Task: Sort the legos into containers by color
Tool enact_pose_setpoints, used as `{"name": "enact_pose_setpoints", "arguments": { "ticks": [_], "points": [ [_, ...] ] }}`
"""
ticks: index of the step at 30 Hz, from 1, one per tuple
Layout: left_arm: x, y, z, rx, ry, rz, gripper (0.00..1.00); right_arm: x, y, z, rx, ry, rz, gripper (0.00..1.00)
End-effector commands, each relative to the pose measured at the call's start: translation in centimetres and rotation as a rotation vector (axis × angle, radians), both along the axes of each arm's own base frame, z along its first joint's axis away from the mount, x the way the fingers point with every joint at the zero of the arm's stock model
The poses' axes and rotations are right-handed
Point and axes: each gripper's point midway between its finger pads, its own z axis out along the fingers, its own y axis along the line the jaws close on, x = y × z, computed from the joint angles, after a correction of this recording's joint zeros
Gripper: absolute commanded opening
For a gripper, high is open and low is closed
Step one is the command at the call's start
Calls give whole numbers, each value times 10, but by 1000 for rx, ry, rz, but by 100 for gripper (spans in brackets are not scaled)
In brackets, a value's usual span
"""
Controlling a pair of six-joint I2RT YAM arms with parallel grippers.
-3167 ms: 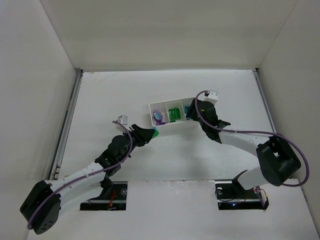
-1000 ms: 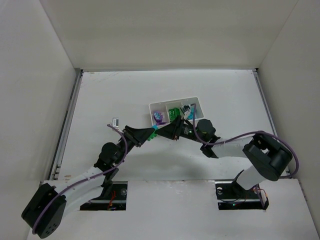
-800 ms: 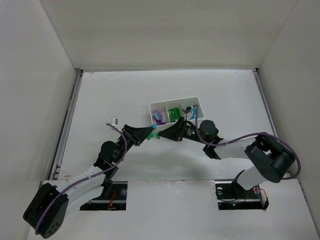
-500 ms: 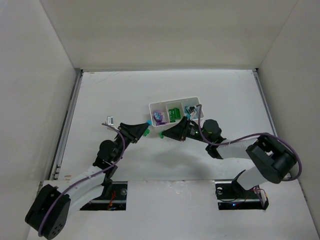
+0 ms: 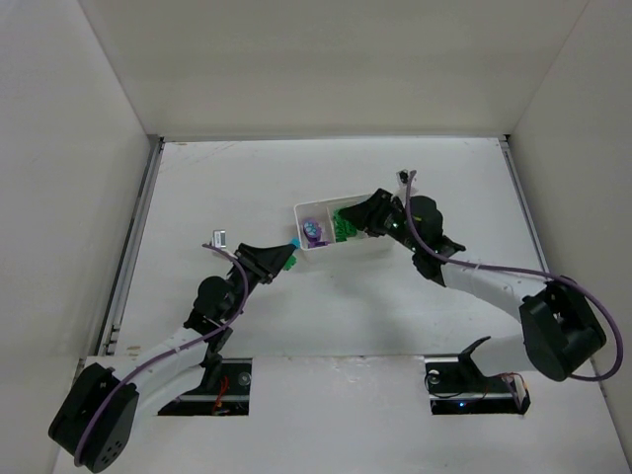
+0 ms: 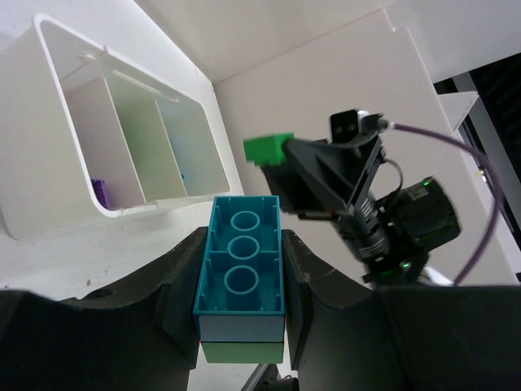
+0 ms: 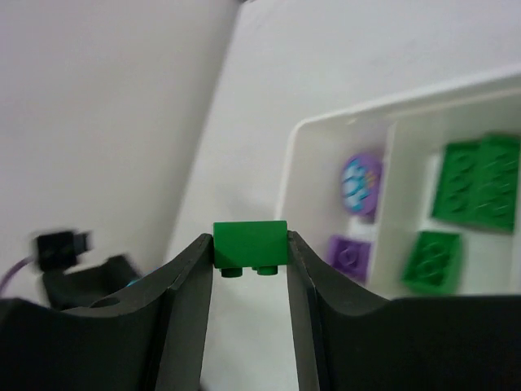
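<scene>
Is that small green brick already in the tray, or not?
Out. The right gripper pinches the green brick in the air; it rests in no compartment of the white tray.

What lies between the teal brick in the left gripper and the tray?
Nothing: only a bare strip of table separates the teal brick and the tray, seen in the left wrist view.

The left arm (image 5: 163, 344) is stretching diagonally up and to the right from its base, elbow slightly bent. The left gripper (image 5: 280, 259) is pointing right, its fingers (image 6: 175, 281) clamping a teal brick (image 6: 240, 269). The right arm (image 5: 489, 281) is arching in from the right and reaching leftward. The right gripper (image 5: 348, 219) is pinching a green brick (image 7: 249, 244), apparently held in the air, though height is hard to judge.
</scene>
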Motion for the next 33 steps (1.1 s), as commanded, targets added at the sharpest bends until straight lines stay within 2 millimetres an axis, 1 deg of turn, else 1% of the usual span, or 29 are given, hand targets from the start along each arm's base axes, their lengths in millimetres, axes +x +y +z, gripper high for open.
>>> {"name": "enact_pose_setpoints", "arguments": {
  "ticks": [1,3,4,8,10,11,13,15,17,19,22,25,27,28,30,33],
  "points": [
    [1,0,27,-18,-83,12,25,29,-31,-32,-379,-24,-208,40],
    [3,0,26,-19,-75,20,25,37,-39,-46,-498,-16,-262,41],
    [3,-1,27,-21,-77,17,25,40,-40,-50,-521,-17,-274,41],
    [2,-5,31,-19,-89,8,26,48,-36,-58,-545,-13,-275,42],
    [2,-6,31,-22,-89,6,26,51,-33,-60,-541,-9,-275,44],
    [1,-6,32,-21,-91,4,26,51,-31,-60,-540,-10,-270,47],
    [1,-6,31,-21,-90,8,26,50,-28,-60,-544,-14,-270,62],
    [1,-5,31,-28,-87,16,26,47,-27,-55,-529,-23,-272,74],
    [0,-5,32,-30,-89,15,26,41,-24,-44,-489,-48,-262,77],
    [2,-5,33,-38,-86,26,26,28,-18,-29,-444,-80,-232,78],
    [3,-7,37,-66,-70,26,26,-3,-5,-8,-342,-118,-154,78],
    [6,-8,38,-90,-48,36,26,-45,19,13,-198,-173,-8,78],
    [7,-8,38,-117,-25,38,26,-75,35,22,-72,-176,96,78],
    [7,-8,38,-127,-15,38,26,-86,41,25,-21,-173,141,78],
    [8,-9,38,-146,-2,41,26,-103,52,34,80,-166,224,78],
    [8,-10,40,-186,24,43,27,-120,68,44,195,-150,327,79]
  ]
}}
